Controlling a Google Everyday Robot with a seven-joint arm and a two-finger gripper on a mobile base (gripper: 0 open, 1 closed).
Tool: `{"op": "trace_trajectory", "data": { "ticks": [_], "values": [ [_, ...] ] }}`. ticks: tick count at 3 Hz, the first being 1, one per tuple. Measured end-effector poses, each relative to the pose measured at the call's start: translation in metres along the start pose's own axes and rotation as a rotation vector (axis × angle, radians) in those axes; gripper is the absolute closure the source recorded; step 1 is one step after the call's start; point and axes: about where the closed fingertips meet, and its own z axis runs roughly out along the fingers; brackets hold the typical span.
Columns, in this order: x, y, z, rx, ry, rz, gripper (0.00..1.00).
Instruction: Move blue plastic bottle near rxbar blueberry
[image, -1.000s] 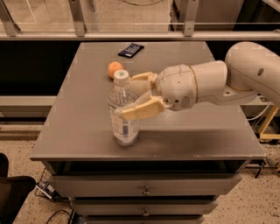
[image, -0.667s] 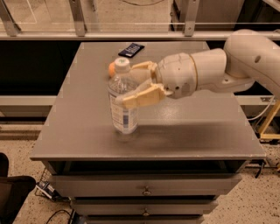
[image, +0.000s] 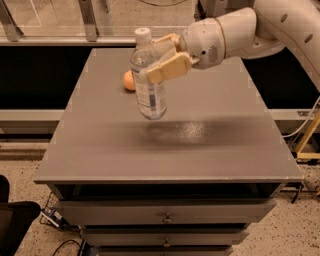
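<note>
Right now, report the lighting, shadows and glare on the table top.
Camera view: warm, dim light; a broad dark shadow band crosses the table under the blue plastic bottle and the tool clamped round it above the table's middle; a speckled glare patch sits in that band beside the bottle's base; the orange behind is evenly lit.

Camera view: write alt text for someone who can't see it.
The gripper holds the blue plastic bottle by its upper body, in the air above a grey cabinet top. An orange fruit lies on the top just behind the bottle.
</note>
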Motion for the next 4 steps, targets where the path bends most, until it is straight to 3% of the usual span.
{"op": "trace_trajectory", "data": {
  "ticks": [1, 2, 3, 4],
  "values": [
    [0.014, -0.047, -0.014, 0.003, 0.057, 0.033, 1.00],
    [0.016, -0.095, -0.034, 0.088, 0.067, 0.029, 1.00],
    [-0.012, -0.137, -0.073, 0.270, 0.035, -0.047, 1.00],
    [-0.034, -0.168, -0.110, 0.464, 0.010, -0.082, 1.00]
  ]
}}
